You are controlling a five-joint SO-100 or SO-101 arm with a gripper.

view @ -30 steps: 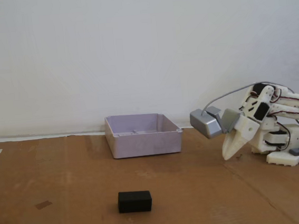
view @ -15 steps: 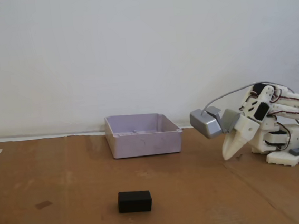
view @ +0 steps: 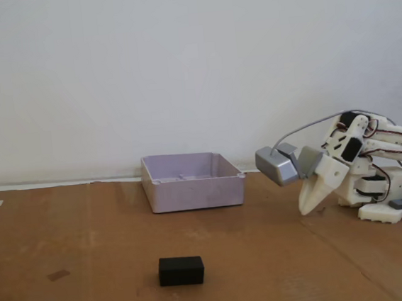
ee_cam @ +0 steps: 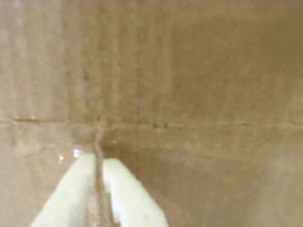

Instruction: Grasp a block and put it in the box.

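A: Cardboard-covered tabletop [view: 67, 234], white wall behind. One block [view: 181, 270] near the front edge, one box [view: 192, 180] toward the back edge, well apart.

B: Arm?

A: One, by the right edge in the fixed view, fingers [view: 307, 206] pressed together, holding nothing, pointing down at the cardboard.

B: Wrist view?

A: Only closed fingertips [ee_cam: 98, 163] over a cardboard crease. No block or box there; grey camera module [view: 278, 164] shows only in the fixed view.
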